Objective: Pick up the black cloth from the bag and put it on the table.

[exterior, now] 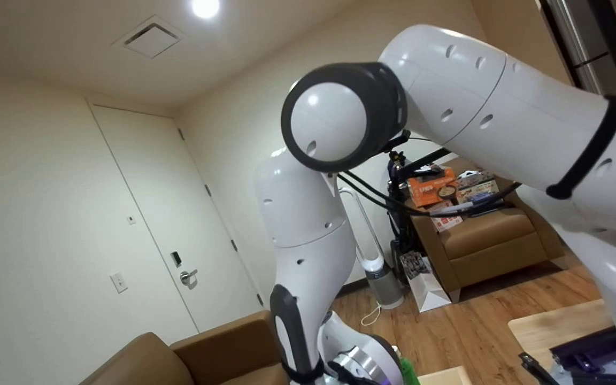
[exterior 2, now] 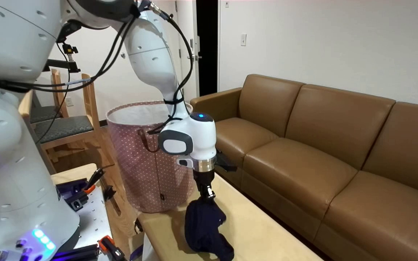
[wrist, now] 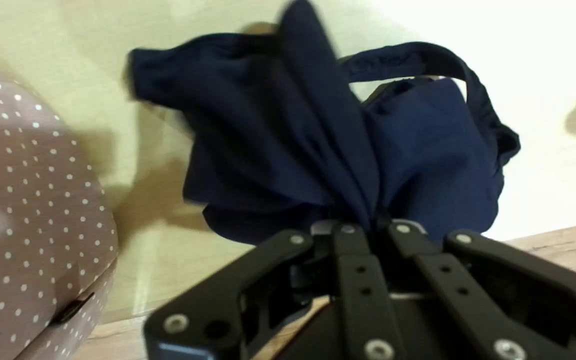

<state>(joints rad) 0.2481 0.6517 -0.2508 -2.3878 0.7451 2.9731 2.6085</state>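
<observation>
The dark navy, nearly black cloth (exterior 2: 202, 226) hangs bunched from my gripper (exterior 2: 207, 195) over the light wooden table (exterior 2: 263, 243). In the wrist view the fingertips of the gripper (wrist: 374, 225) are closed on a gathered fold of the cloth (wrist: 438, 150). A strap-like loop of it sticks out to the side. I cannot tell whether its lower end touches the table. The bag, a tall pink polka-dot hamper (exterior 2: 136, 166), stands at the table's end with its white-lined mouth open. Its wall also shows in the wrist view (wrist: 23, 190). Its inside is mostly hidden.
A brown sofa (exterior 2: 296, 163) runs along the table's far side. The robot's base stands on a white plate (exterior 2: 94, 214) with black and orange clamps (exterior 2: 111, 246). A wooden chair (exterior 2: 64, 127) is behind the bag. An armchair with boxes (exterior: 490, 235) stands by the wall.
</observation>
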